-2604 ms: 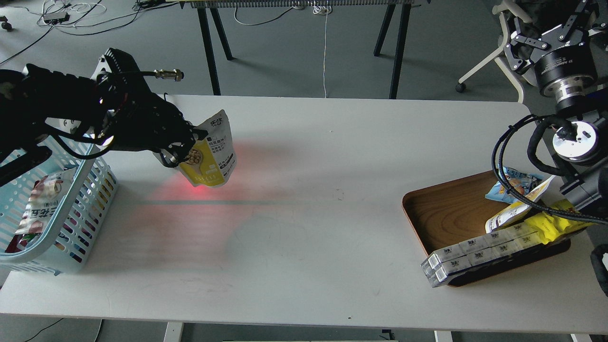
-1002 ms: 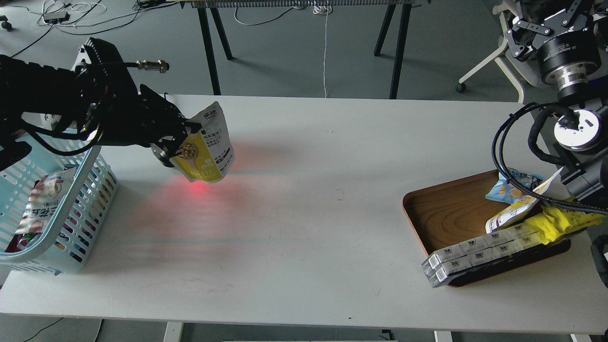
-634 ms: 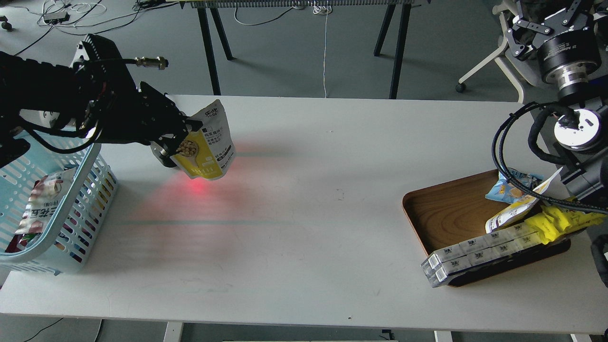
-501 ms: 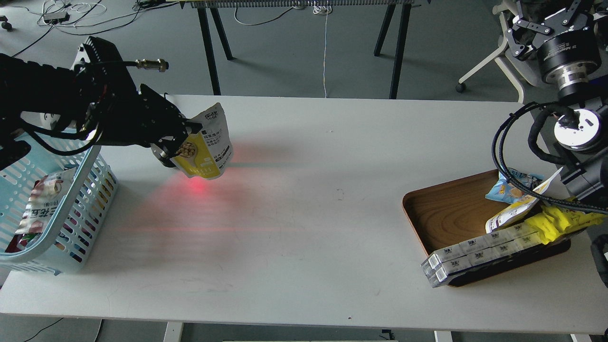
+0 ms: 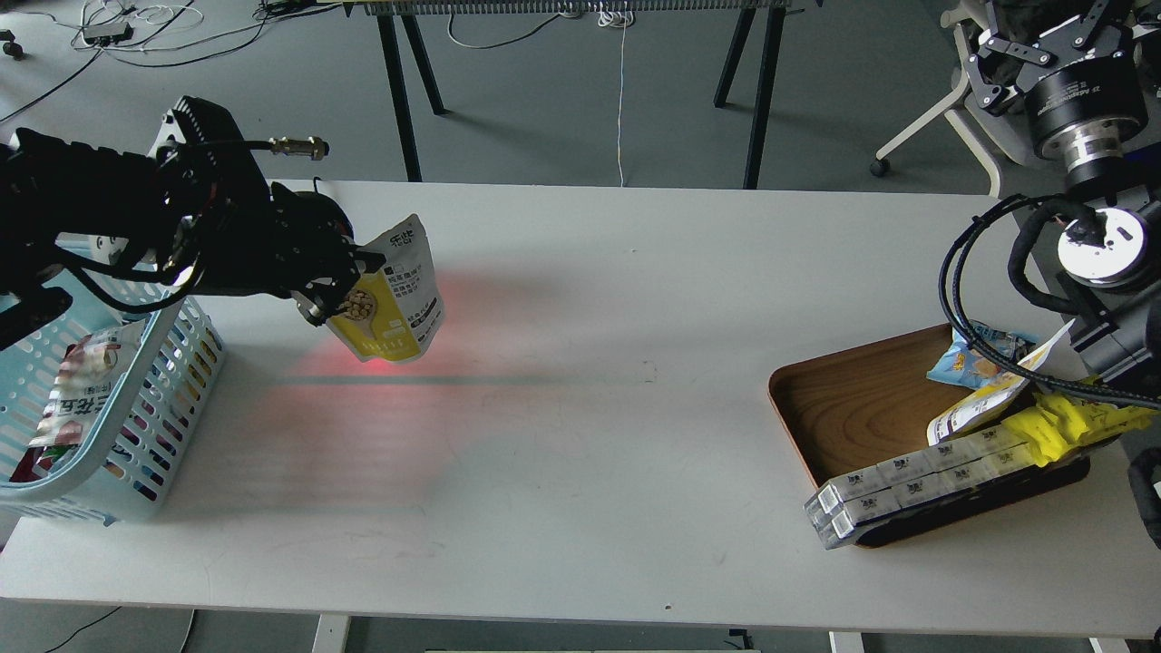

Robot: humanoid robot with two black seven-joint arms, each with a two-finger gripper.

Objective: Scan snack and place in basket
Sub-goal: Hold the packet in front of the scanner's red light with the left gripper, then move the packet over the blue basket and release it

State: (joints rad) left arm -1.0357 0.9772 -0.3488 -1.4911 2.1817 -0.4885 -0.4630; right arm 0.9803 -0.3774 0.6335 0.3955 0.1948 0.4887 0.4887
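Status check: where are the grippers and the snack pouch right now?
Left gripper shut on snack, held above table, red glow below. Right gripper raised, empty, open. Basket beside left arm, path clear.

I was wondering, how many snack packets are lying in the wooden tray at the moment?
3 show in the wooden tray, all at its right end: a blue-and-white bag, a white-and-yellow packet below it, and a yellow packet. The arm's cables may hide more.

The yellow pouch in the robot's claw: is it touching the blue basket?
Apart. In the head view the snack hangs from the left gripper over bare table, with a clear strip of tabletop between it and the basket.
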